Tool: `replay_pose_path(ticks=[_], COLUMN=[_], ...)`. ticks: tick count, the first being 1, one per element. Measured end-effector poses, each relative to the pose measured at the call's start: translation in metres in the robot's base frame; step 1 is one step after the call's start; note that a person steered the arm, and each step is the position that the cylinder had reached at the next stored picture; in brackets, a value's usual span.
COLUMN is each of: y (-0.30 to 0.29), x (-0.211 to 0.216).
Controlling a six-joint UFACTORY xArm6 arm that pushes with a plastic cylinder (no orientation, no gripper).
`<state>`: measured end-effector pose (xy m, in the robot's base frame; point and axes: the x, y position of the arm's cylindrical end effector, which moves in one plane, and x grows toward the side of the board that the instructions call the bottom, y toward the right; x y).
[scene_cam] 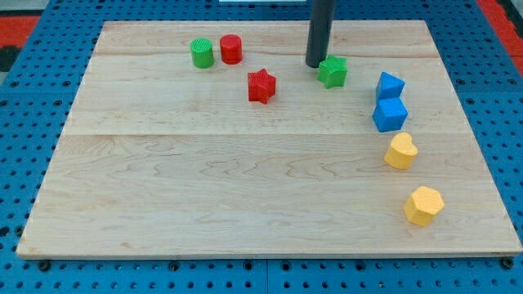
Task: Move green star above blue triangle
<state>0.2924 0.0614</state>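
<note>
The green star [333,72] lies near the top of the wooden board [204,180], right of centre. My tip [315,64] stands just left of the green star, touching or nearly touching its left side. The blue triangle [389,85] lies to the right of the star and slightly lower. A blue cube [390,114] sits directly below the blue triangle, against it.
A red star [261,86] lies left of the green star. A green cylinder [202,53] and a red cylinder [230,49] stand side by side at the top left. A yellow heart [400,151] and a yellow hexagon [423,205] lie at the right.
</note>
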Motion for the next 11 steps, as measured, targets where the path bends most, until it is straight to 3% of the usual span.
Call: replay_pose_path(ticks=[1, 2, 3, 5, 6, 7, 8, 9, 11], y=[-0.038, 0.012, 0.047, 0.036, 0.084, 0.090, 0.039, 0.040, 0.076], x=[0.023, 0.041, 0.034, -0.007, 0.000, -0.007, 0.003, 0.044, 0.015])
